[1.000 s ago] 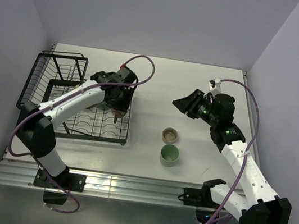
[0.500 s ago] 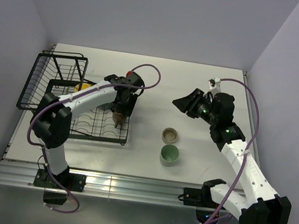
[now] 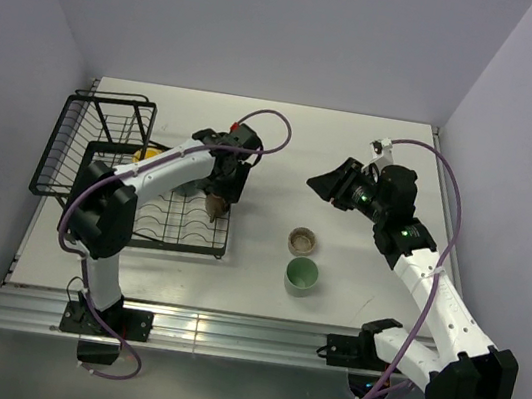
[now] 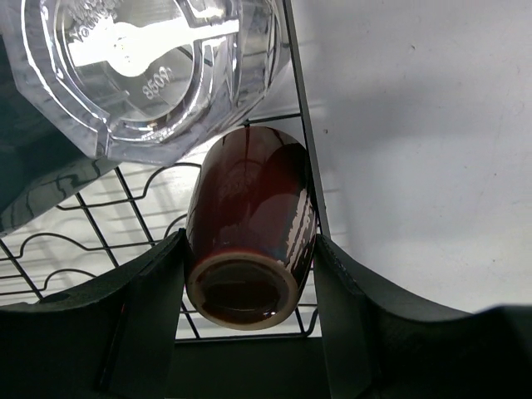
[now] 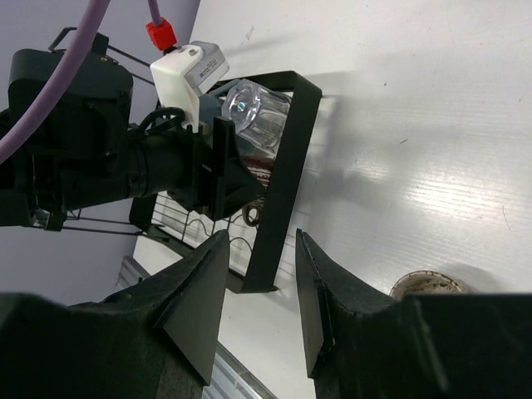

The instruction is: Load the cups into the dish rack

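1. The clear glass [image 4: 141,75] sits on the dish rack [image 4: 301,141]. Its base bears raised digits, seemingly "8509"; the other lettering is unreadable.
2. The left gripper [image 4: 249,249] clasps a dark red-brown cup [image 4: 245,199] lying on the rack's right edge wire, with bare table [image 4: 416,150] beyond.
3. The right gripper [image 5: 259,249] hangs spread, holding nothing.
4. A beige cup [image 3: 303,239] and a pale green tumbler [image 3: 302,275] stand on the table right of the rack.

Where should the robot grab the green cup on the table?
Probably at the rim, coming down from above. The pale green tumbler stands upright with its mouth open and no handle showing, so the fingers could pinch its left and right sides. The small brownish cup sits close behind it, so a finger on that side might bump it.
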Action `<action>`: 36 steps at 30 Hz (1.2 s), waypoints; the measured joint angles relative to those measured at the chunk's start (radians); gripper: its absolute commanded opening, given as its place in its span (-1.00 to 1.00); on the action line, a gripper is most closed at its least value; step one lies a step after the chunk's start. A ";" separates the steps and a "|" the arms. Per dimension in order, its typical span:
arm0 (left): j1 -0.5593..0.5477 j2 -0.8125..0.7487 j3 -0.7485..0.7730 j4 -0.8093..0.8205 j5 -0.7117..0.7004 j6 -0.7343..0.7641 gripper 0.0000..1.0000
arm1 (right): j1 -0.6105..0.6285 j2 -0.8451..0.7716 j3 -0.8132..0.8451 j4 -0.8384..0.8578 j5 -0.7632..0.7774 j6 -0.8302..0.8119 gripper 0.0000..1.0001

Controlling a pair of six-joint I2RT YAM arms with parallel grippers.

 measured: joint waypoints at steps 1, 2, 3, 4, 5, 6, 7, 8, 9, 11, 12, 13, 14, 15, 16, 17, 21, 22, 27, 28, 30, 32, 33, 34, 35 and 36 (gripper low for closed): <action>0.000 0.003 0.003 0.000 -0.002 0.000 -0.86 | 0.000 0.000 0.000 0.000 0.000 -0.001 -0.10; 0.000 0.004 0.005 0.000 -0.005 0.000 -0.84 | 0.000 0.000 0.000 0.000 0.000 -0.002 -0.10; 0.000 0.004 0.005 0.000 -0.005 0.000 -0.78 | 0.000 0.000 0.000 0.000 0.000 -0.002 -0.10; 0.000 0.005 0.005 0.000 -0.006 0.000 -0.74 | 0.000 0.000 0.000 0.000 0.000 -0.003 -0.10; 0.000 0.005 0.005 0.000 -0.006 0.000 -0.68 | 0.000 0.000 0.000 0.000 0.000 -0.003 -0.10; 0.000 0.005 0.005 0.000 -0.007 -0.001 -0.60 | 0.000 0.000 0.000 0.000 0.001 -0.003 -0.10; 0.000 0.005 0.005 0.000 -0.008 -0.002 -0.57 | 0.000 0.000 0.000 0.000 0.001 -0.004 -0.10; 0.000 0.005 0.005 0.000 -0.009 -0.004 -0.53 | 0.000 0.000 0.000 -0.001 0.001 -0.006 -0.10; 0.000 0.005 0.005 0.001 -0.010 -0.005 -0.39 | 0.000 0.000 0.000 -0.001 0.002 -0.006 -0.10; 0.000 0.005 0.005 0.004 -0.014 -0.007 -0.31 | 0.000 0.001 0.000 -0.002 0.002 -0.007 -0.10; 0.000 0.005 0.005 0.006 -0.015 -0.007 -0.20 | 0.000 0.001 0.000 -0.003 0.003 -0.007 -0.10; 0.000 0.005 0.005 0.007 -0.016 -0.007 -0.16 | 0.000 0.002 0.000 -0.003 0.003 -0.007 -0.10; 0.000 0.005 0.005 0.007 -0.016 -0.007 -0.06 | 0.000 0.003 0.000 -0.005 0.004 -0.008 -0.10; 0.000 0.005 0.004 0.008 -0.016 -0.007 -0.02 | 0.000 0.003 0.000 -0.006 0.004 -0.010 -0.10; 0.000 0.005 0.004 0.008 -0.017 -0.008 0.02 | 0.000 0.004 0.000 -0.008 0.004 -0.010 -0.10; 0.000 0.005 0.004 0.008 -0.018 -0.007 0.05 | 0.000 0.005 0.000 -0.011 0.005 -0.010 -0.10; 0.000 0.005 0.002 0.011 -0.019 -0.007 0.21 | 0.000 0.008 0.000 -0.022 0.005 -0.010 -0.10; 0.000 0.004 0.002 0.011 -0.020 -0.007 0.24 | 0.000 0.008 0.000 -0.023 0.005 -0.010 -0.10; 0.000 0.001 -0.007 0.021 -0.025 -0.007 0.39 | 0.000 0.016 0.000 -0.027 0.005 -0.011 -0.10; 0.000 0.000 -0.010 0.023 -0.026 -0.006 0.41 | 0.000 0.017 0.000 -0.029 0.006 -0.013 -0.10; 0.000 -0.001 -0.019 0.028 -0.035 -0.006 0.46 | 0.000 0.018 0.000 -0.030 0.007 -0.014 -0.10; 0.002 -0.001 -0.030 0.031 -0.042 -0.006 0.48 | 0.000 0.018 0.000 -0.030 0.007 -0.016 -0.10; 0.002 -0.001 -0.035 0.031 -0.043 -0.006 0.49 | 0.000 0.019 0.000 -0.030 0.007 -0.017 -0.10; 0.002 -0.001 -0.039 0.032 -0.043 -0.006 0.49 | 0.000 0.019 0.000 -0.030 0.007 -0.018 -0.10; 0.002 -0.001 -0.041 0.034 -0.045 -0.006 0.49 | 0.000 0.019 0.000 -0.031 0.008 -0.018 -0.10; 0.002 -0.001 -0.043 0.035 -0.047 -0.006 0.50 | 0.000 0.019 0.000 -0.031 0.008 -0.018 -0.10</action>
